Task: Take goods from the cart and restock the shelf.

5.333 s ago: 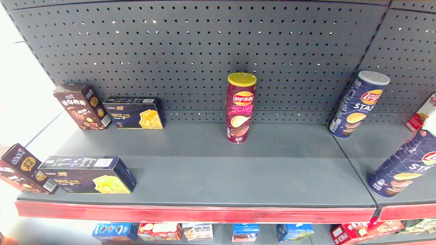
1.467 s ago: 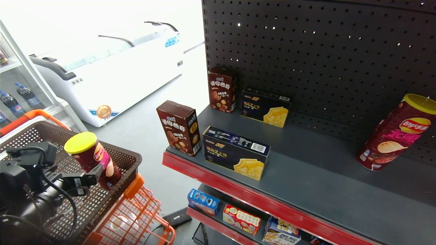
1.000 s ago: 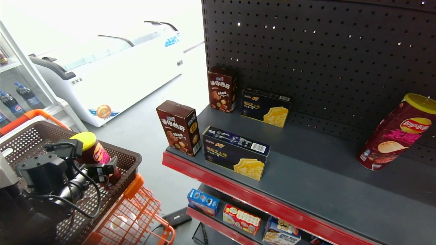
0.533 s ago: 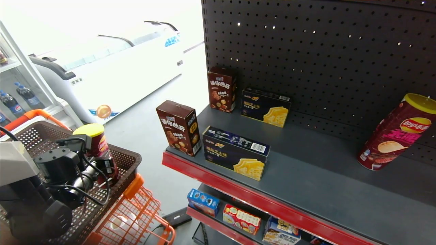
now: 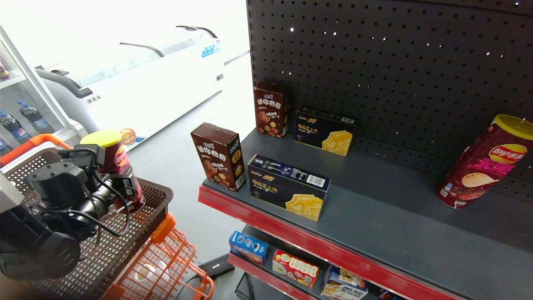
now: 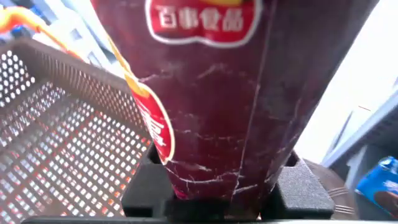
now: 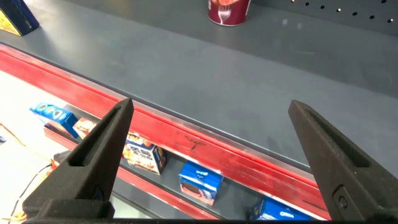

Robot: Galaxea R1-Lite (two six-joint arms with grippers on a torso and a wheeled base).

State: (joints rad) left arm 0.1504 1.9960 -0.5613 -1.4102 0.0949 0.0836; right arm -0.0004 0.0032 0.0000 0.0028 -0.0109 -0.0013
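Observation:
A maroon chip can [image 5: 111, 160] with a yellow lid is upright with its lower end still in the brown cart basket [image 5: 160, 196], with my left gripper [image 5: 125, 187] shut on its lower part. Up close, the can [image 6: 217, 93] sits between the two black pads [image 6: 305, 186] of the left gripper [image 6: 217, 190]. A matching maroon can [image 5: 485, 162] stands on the grey shelf [image 5: 374, 216] at the right. My right gripper [image 7: 211, 168] is open and holds nothing, just in front of the shelf's red front edge [image 7: 186, 134], with that can [image 7: 229, 11] far back.
Two brown cookie boxes [image 5: 218, 156] [image 5: 271, 109] and two dark blue boxes [image 5: 291, 187] [image 5: 325, 131] stand at the shelf's left end. Small boxes [image 5: 293, 268] fill the lower shelf. A white freezer [image 5: 137, 83] stands behind the orange cart [image 5: 166, 250].
The head view has swung from the shelf to the cart. Over the last second and a half my left gripper has closed on the can in the basket.

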